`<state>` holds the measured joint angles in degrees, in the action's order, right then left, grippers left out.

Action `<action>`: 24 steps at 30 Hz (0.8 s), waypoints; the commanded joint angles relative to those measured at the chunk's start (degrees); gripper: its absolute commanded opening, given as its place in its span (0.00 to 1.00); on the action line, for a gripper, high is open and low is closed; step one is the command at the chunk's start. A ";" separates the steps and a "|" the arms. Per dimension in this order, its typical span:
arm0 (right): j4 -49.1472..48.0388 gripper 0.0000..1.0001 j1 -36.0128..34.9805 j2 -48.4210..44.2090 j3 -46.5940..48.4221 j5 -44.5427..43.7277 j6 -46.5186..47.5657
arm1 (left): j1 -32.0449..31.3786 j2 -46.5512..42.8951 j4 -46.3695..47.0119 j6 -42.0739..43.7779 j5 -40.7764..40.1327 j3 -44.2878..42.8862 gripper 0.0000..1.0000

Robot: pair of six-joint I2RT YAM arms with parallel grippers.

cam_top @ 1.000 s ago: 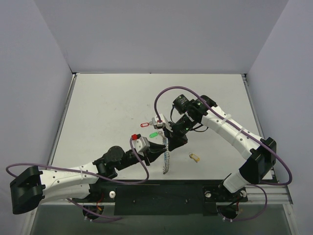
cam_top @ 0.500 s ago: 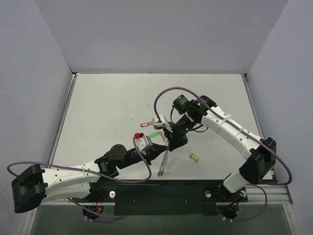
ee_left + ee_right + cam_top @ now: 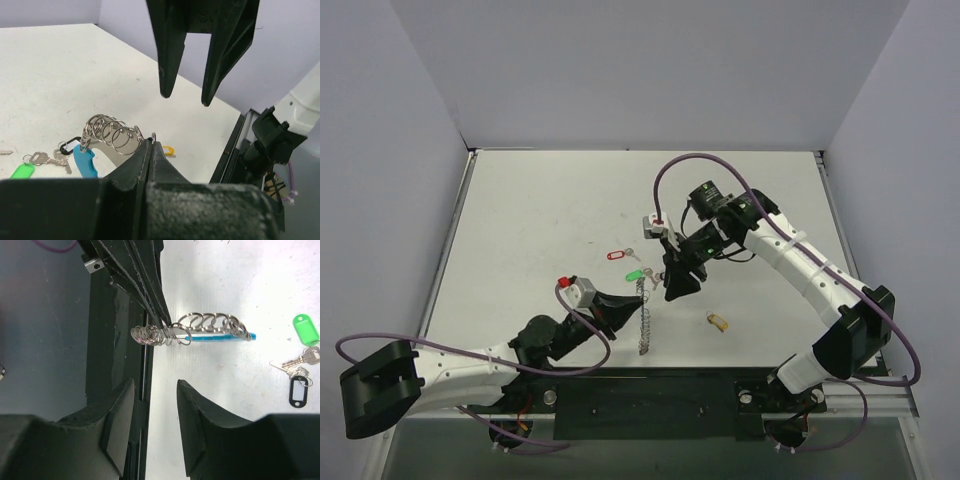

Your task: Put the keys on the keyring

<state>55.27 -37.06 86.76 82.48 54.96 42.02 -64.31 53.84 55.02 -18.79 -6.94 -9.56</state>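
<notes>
The keyring point(image 3: 643, 318), a stretched silvery coil with a blue segment, is pinched at one point by my shut left gripper point(image 3: 626, 309). It shows in the left wrist view point(image 3: 111, 134) and in the right wrist view point(image 3: 207, 322) with its blue segment point(image 3: 220, 337). My right gripper point(image 3: 675, 287) is open and empty, just right of the coil and apart from it. The red-tagged key point(image 3: 617, 254), green-tagged key point(image 3: 634, 274) and black-tagged key point(image 3: 300, 392) lie on the table beyond the coil. The yellow-tagged key point(image 3: 718, 321) lies to the right.
The black base rail point(image 3: 650, 395) runs along the table's near edge, close under the coil's near end. Purple cables loop off both arms. Grey walls close the table's back and sides.
My left arm has drawn back slightly to the left, still gripping the coil. My right gripper has shifted a little away and stands apart from the coil.
</notes>
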 commanded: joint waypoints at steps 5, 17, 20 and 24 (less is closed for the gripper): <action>-6.57 0.37 1.73 -2.30 0.49 6.65 -9.84 | 0.24 1.35 23.55 -5.74 -5.37 1.21 0.00; -12.54 0.25 -1.17 -1.51 1.20 7.27 -18.64 | 0.24 3.02 26.27 -5.91 -5.01 0.33 0.00; -14.31 0.22 -1.79 -1.25 0.49 7.88 -20.92 | 0.24 3.46 26.62 -5.82 -5.10 0.07 0.00; -14.92 0.23 -1.88 -0.45 0.67 7.01 -21.72 | 0.24 3.99 27.15 -6.26 -4.84 -0.19 0.00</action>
<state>41.85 -38.41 85.89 82.50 60.07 22.48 -64.34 57.63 71.20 -23.81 -11.64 -6.83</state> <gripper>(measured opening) 0.224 0.020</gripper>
